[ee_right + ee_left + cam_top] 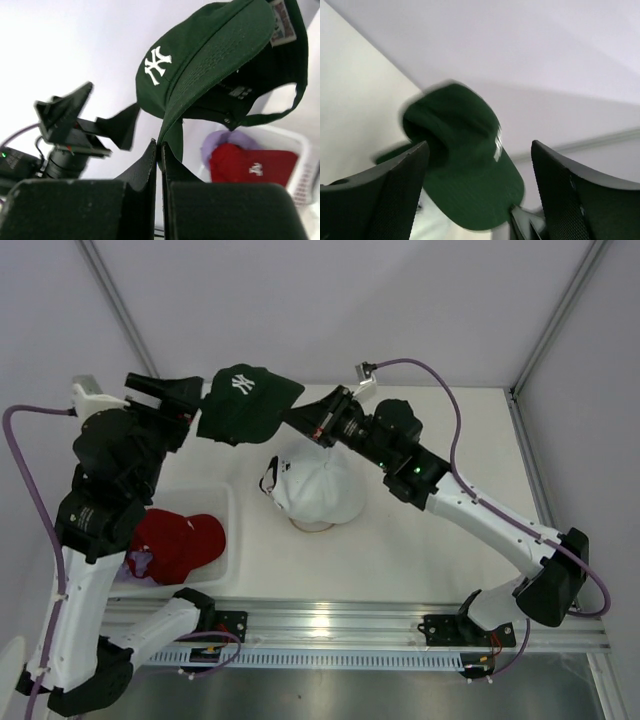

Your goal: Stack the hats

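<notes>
A dark green cap point(245, 400) with a white NY logo hangs in the air above the table's back. My right gripper point(312, 420) is shut on its brim edge; in the right wrist view the fingers point(150, 165) pinch the brim of the green cap point(210, 55). My left gripper point(195, 400) is open at the cap's left side. In the left wrist view the green cap point(465, 175) shows between and beyond the spread fingers point(405, 175). A white cap point(318, 490) sits on a stand mid-table. A red cap point(180, 545) and a lavender cap point(140, 562) lie in the basket.
The white basket point(228, 500) stands at the left, by my left arm; it also shows in the right wrist view point(300, 150) with the red cap point(252, 167). White enclosure walls stand behind and to the sides. A metal rail runs along the near edge.
</notes>
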Tool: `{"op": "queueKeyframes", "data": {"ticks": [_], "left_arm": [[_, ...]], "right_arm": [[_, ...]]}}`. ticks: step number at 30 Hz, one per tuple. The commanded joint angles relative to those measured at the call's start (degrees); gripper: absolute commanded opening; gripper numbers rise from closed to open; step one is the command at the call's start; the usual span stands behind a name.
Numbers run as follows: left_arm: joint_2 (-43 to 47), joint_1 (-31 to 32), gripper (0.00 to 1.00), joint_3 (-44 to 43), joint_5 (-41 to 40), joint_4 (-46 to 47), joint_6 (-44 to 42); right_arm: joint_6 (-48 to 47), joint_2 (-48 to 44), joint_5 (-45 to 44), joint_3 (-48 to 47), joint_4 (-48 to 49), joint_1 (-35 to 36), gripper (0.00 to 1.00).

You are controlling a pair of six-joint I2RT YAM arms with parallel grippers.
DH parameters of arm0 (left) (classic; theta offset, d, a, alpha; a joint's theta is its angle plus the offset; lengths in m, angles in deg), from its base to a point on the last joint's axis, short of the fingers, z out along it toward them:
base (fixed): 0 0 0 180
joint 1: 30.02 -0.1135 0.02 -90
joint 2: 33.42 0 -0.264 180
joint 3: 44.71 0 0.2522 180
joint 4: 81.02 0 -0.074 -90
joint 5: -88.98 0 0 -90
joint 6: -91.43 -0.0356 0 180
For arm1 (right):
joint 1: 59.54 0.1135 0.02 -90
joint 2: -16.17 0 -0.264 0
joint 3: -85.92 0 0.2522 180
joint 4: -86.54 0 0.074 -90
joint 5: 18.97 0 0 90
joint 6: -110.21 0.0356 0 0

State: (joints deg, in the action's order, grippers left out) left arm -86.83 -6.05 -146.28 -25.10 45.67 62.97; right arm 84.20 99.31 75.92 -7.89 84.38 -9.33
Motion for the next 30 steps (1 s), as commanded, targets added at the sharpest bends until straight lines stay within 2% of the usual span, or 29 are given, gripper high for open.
{"op": "queueKeyframes", "data": {"ticks": [1,2,3,5,6,8,9,11,12,13,14,16,21,25,26,30], "left_arm": [[0.85,-8.11,0.87,-5.87,0.86,-3.33,-12.49],[1.63,-11.97,0.90,-6.14,7.92,-4.38,-12.84],[2.07,-21.32,0.94,-5.10,12.69,-4.40,-12.85],[2.43,-29.39,0.98,-2.65,24.88,-3.52,-14.33],[1.82,-31.68,0.99,-1.93,26.00,-4.13,-14.78],[-1.50,-33.27,0.99,-0.79,30.55,-4.57,-16.18],[-3.09,-35.98,0.99,0.09,38.67,-5.09,-15.93],[-5.82,-38.37,0.98,3.24,46.54,-3.97,-14.79],[-7.40,-39.77,0.96,6.74,53.01,-0.04,-14.35],[-7.93,-40.05,0.95,8.25,54.56,1.65,-13.56],[-8.11,-40.14,0.95,13.75,55.62,3.67,-12.68],[-8.12,-40.05,0.95,15.82,57.99,7.53,-11.71],[-8.38,-40.14,0.93,20.39,60.72,10.45,-11.09],[-9.17,-40.14,0.88,27.76,71.58,21.42,-6.18],[-9.61,-40.05,0.87,28.13,72.84,25.45,-4.25],[-10.14,-39.61,0.86,27.87,76.98,29.86,-3.88]], "right_arm": [[-8.08,-3.68,9.32,-1.78,-0.44,-2.93,0.00],[-9.22,-4.03,11.35,-1.34,0.35,-3.54,0.00],[-9.67,-4.55,15.99,-0.12,1.49,-4.94,0.00],[-10.28,-4.56,21.19,0.16,4.12,-6.44,0.00],[-10.72,-4.04,26.35,-0.36,4.66,-7.93,0.00],[-10.11,-3.51,30.51,-0.81,6.93,-9.34,0.00],[-9.67,-3.33,33.93,-0.81,8.17,-10.04,0.00],[-9.67,-3.24,36.06,-0.98,10.37,-11.97,0.00],[-9.58,-3.15,37.46,-1.07,10.81,-12.51,0.00],[-9.32,-3.24,37.91,-1.16,11.08,-13.12,0.00],[-8.97,-3.24,38.44,-1.16,11.86,-14.17,0.00],[-7.05,-3.06,39.50,-0.90,13.18,-15.06,0.00],[-6.51,-2.71,39.77,-0.37,14.60,-15.67,0.00],[-5.81,-2.45,40.03,-0.28,15.21,-15.59,0.00],[-5.45,-2.36,40.11,-0.28,15.65,-15.59,0.00],[-5.01,-2.01,40.11,0.07,15.83,-15.59,0.00]]}}
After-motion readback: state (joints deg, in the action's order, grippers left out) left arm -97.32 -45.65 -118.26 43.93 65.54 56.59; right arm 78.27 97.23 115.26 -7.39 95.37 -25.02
